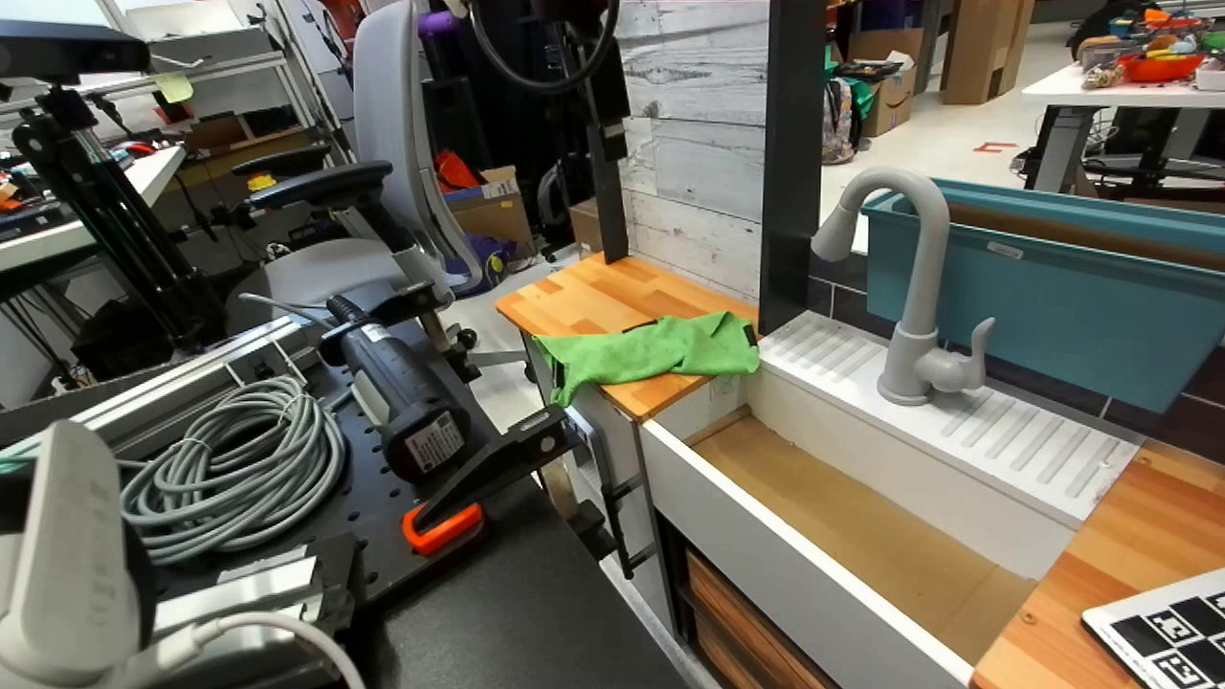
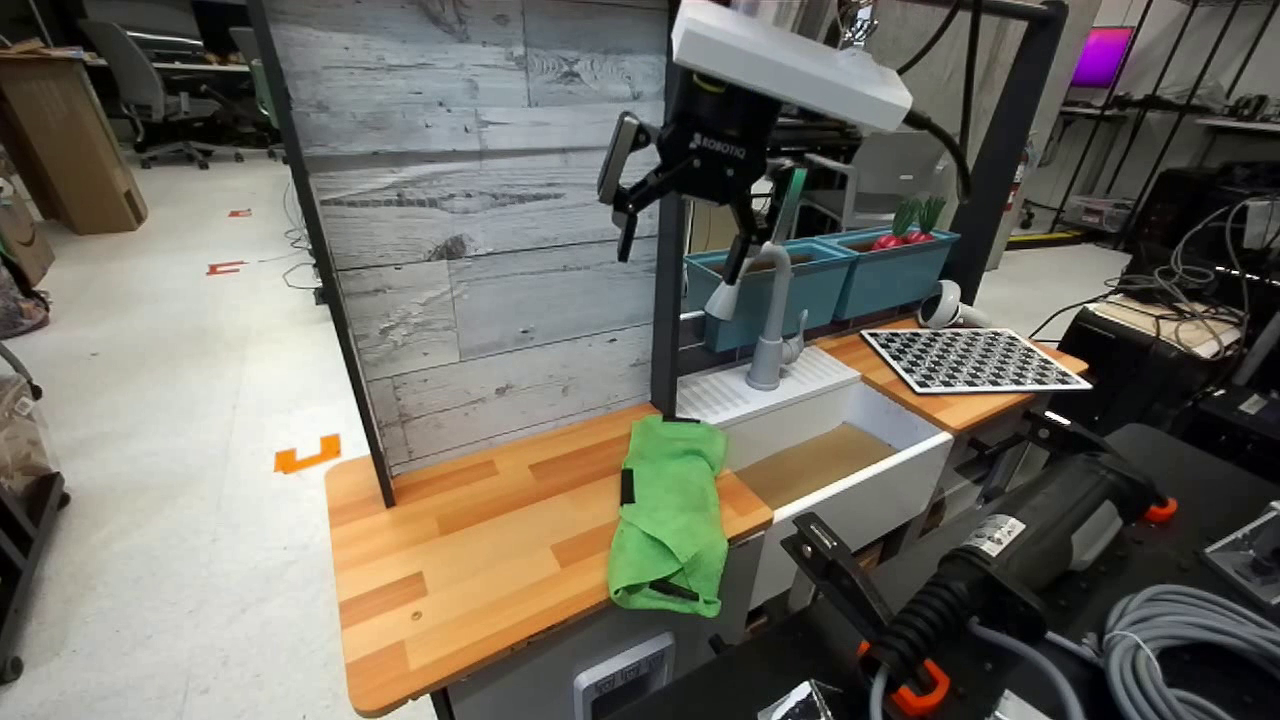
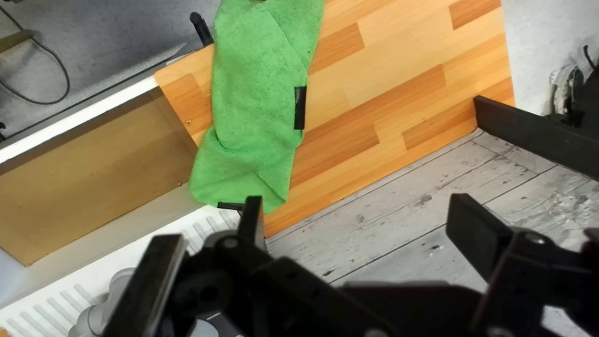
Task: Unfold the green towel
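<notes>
a: where does the green towel lie?

b: across the wooden counter, just beside the sink; one end droops over the counter's front edge, and the opposite end reaches the corner of the ridged ledge by the foot of the black post

a: how far along is the unfolding?

b: judged by its form, little or none is done — the towel makes a narrow bundle with creases and overlapping layers, black strips showing along its edges in the wrist view. the number of layers cannot be told; nearly all the spreading is taken as left to do

a: and the gripper?

b: it hangs high above the counter, well apart from the towel, its jaws wide with nothing between them

a: which edges bound the work, and where is there room?

b: the plank panel walls the back edge; the black post and the faucet rise near the towel's rear end; the sink drops away along one side — a pull that way would probably let a layer sag inside. the overhanging end could slide off the front. the stretch of wood on the side away from the sink seems the better ground, with a layer lifted and drawn over it
</notes>
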You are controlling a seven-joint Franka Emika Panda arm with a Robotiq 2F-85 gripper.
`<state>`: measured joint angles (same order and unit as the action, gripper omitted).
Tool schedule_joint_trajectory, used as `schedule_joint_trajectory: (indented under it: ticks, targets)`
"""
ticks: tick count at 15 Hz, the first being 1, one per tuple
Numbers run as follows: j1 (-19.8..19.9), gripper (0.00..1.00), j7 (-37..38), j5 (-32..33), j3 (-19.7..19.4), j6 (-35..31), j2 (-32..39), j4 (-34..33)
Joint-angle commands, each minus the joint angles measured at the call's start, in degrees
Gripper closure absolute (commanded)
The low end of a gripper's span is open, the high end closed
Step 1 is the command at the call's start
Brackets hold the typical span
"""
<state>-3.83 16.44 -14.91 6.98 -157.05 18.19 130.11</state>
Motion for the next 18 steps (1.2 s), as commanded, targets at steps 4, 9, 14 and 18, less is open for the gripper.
schedule_joint_trajectory:
  ticks: [4, 9, 14, 18]
  targets:
    - [-2.83, 0.0, 4.19, 0.08, -2.15, -4.58, 14.26, -7.91]
    - [-5.83, 0.0, 7.11, 0.11, -3.69, -2.76, 24.64, -17.0]
    - [-9.03, 0.0, 10.15, 0.31, -5.9, -2.07, 31.88, -24.08]
    - [-10.9, 0.0, 11.99, 0.56, -7.78, -1.88, 35.85, -28.32]
